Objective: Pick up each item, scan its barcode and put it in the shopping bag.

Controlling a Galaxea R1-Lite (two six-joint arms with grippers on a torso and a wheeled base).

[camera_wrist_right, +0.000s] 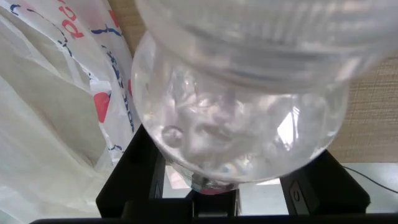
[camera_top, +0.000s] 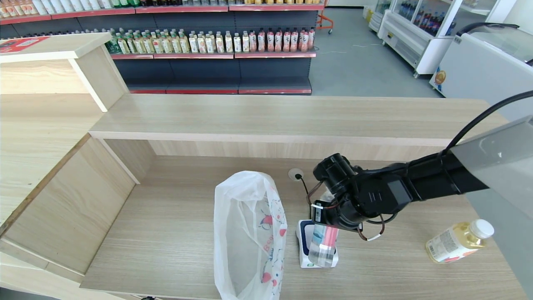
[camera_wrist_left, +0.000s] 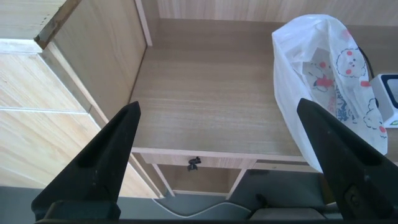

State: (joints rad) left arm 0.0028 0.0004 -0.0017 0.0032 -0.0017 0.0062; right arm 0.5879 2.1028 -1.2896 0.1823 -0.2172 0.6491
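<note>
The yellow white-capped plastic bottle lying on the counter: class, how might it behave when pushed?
Lying on its side and round, the yellow white-capped plastic bottle would probably roll. It seems full of liquid, so likely heavy for its size.

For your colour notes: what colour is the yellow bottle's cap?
White cap on the bottle; head view shows it best.
</note>
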